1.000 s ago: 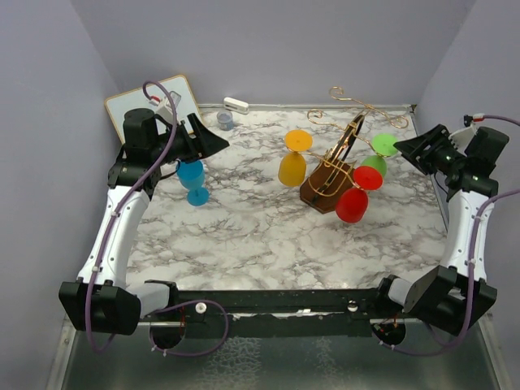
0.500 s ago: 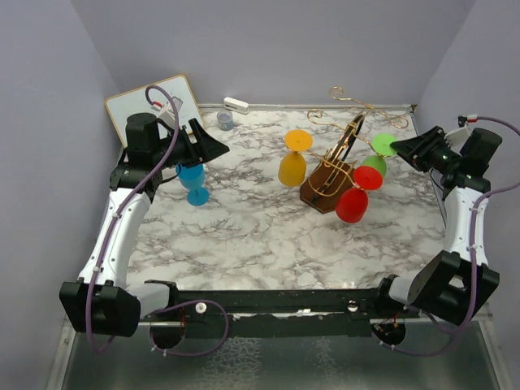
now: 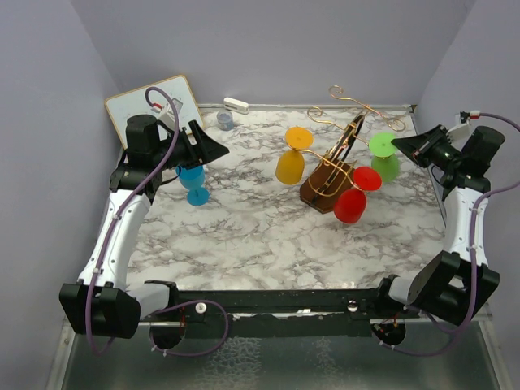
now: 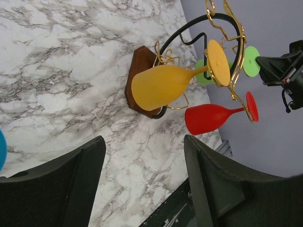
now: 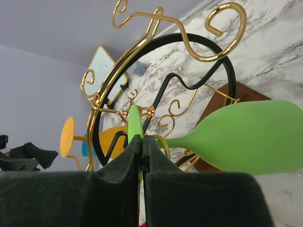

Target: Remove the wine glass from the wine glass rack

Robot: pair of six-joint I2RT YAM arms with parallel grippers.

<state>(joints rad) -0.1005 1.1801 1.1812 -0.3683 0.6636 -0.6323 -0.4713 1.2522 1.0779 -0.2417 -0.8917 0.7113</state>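
Seemingly, right gripper (image 5: 142, 142) pinches green wine glass (image 5: 246, 137); left gripper (image 4: 144, 142) gapes over marble table (image 3: 244, 236).

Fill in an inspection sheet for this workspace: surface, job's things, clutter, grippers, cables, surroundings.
Surface: marbled table, grey veins.
Job's things: gold rack on brown base; yellow glass and red glass hang from it; green glass at its right; blue glass upright on the table.
Clutter: whiteboard, small cup, white block at the back.
Grippers: right gripper shut on the green glass's foot; left gripper open, near the blue glass.
Cables: purple cable along each arm.
Surroundings: plain lilac walls.
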